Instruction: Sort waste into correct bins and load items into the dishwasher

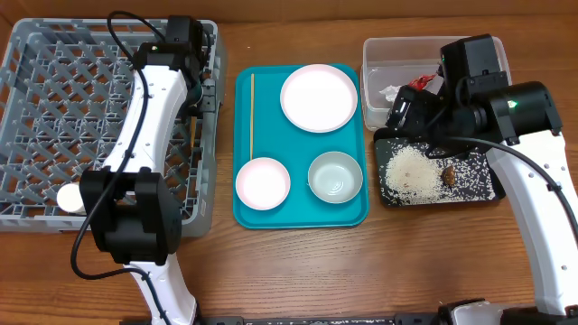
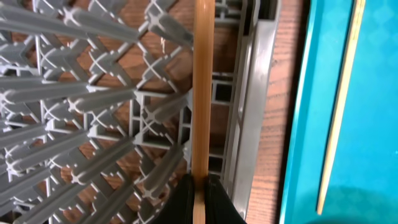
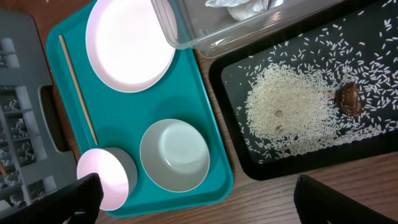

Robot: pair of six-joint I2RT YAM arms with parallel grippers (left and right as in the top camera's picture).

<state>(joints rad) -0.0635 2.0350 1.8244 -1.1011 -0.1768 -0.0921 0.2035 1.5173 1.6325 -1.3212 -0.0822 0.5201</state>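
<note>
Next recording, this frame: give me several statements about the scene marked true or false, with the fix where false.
1. The left gripper is shut on a chopstick over the dish rack. True.
2. Both chopsticks lie on the teal tray. False: only the other chopstick lies there.
3. The rice lies in the black tray. True.
4. The right gripper holds the plate. False: it is open and empty; the plate rests on the teal tray.
5. The clear tub is empty. False: white paper lies in it.
</note>
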